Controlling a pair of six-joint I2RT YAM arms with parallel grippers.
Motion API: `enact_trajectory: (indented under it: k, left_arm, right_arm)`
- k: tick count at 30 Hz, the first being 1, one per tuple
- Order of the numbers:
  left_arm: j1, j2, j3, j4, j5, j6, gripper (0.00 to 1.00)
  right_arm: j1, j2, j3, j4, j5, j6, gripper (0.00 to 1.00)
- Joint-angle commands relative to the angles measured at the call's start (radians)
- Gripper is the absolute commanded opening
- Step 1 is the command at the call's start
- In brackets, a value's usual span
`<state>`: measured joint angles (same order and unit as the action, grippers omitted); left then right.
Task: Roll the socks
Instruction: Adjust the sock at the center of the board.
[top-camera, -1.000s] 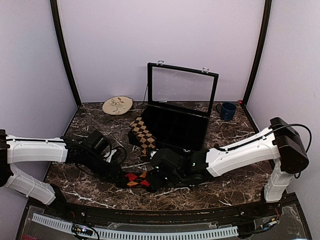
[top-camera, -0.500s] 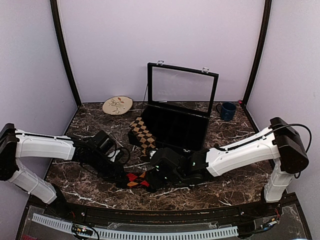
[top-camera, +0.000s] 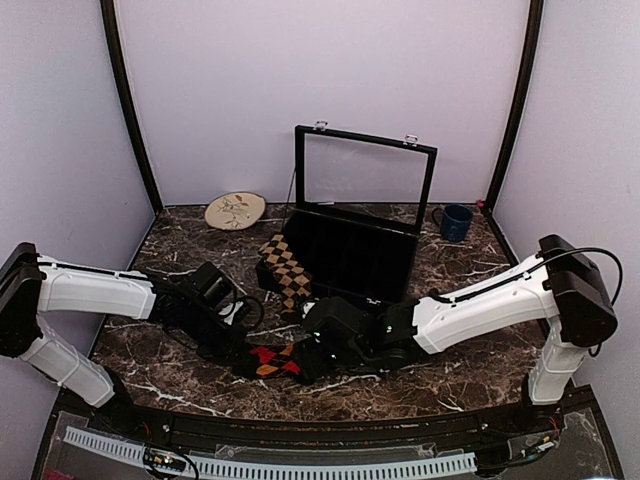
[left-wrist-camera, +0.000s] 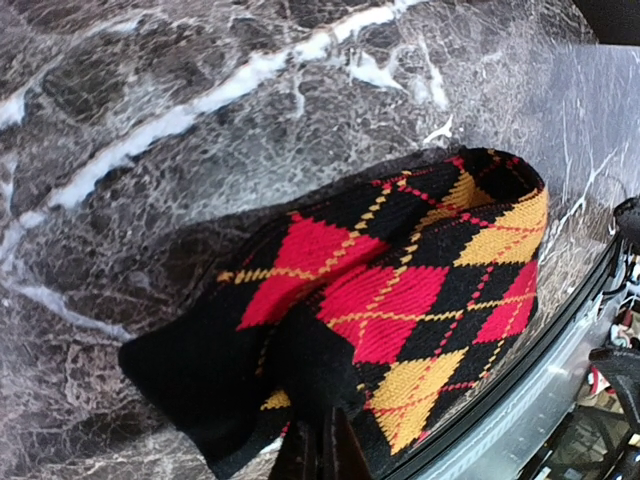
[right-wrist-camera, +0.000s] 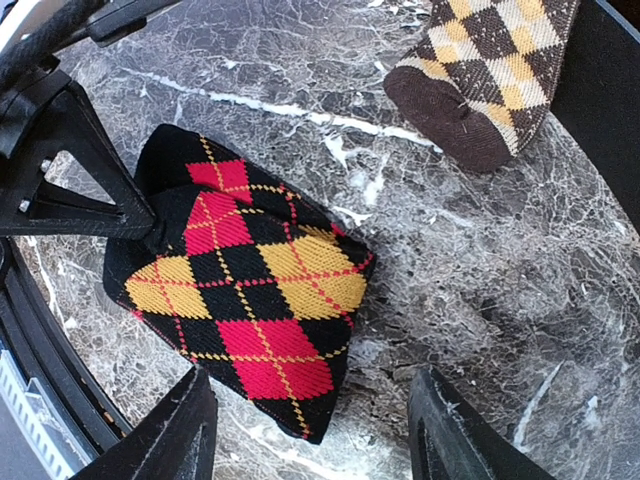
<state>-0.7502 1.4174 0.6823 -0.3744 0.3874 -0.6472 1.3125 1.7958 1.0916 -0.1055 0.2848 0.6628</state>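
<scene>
The red, orange and black argyle sock (top-camera: 272, 360) lies folded into a short bundle near the table's front edge. My left gripper (left-wrist-camera: 320, 442) is shut on the black fabric at the sock's (left-wrist-camera: 400, 290) left end. In the right wrist view the left gripper's fingers (right-wrist-camera: 95, 205) pinch that same end of the sock (right-wrist-camera: 250, 290). My right gripper (right-wrist-camera: 320, 430) hangs open over the sock's right end, one finger on each side, touching nothing. The tan-brown sock (top-camera: 287, 268) hangs over a black case's front edge farther back, and its dark toe (right-wrist-camera: 470, 125) points toward the red sock.
A black case (top-camera: 350, 250) with its glass lid raised stands behind the socks, under the tan sock's far end. A round plate (top-camera: 235, 210) sits at the back left and a blue mug (top-camera: 455, 222) at the back right. The table's front rail (left-wrist-camera: 520, 400) runs close beside the red sock.
My left gripper has gone from open to shut on the red sock's left end, and its arm has edged in toward the sock. The right arm has not moved.
</scene>
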Motion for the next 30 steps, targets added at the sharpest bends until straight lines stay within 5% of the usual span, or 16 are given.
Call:
enact_trajectory:
  k: [1,30]
  left_arm:
    - [-0.004,-0.018,0.013,0.0,0.008,0.008,0.0]
    - [-0.006,-0.072,0.155,-0.182,-0.088,0.194,0.0]
  right_arm:
    - [-0.01,-0.01,-0.008,0.034,-0.002,0.005,0.62]
    - [-0.02,0.018,0.022,0.033,0.015,-0.017,0.58]
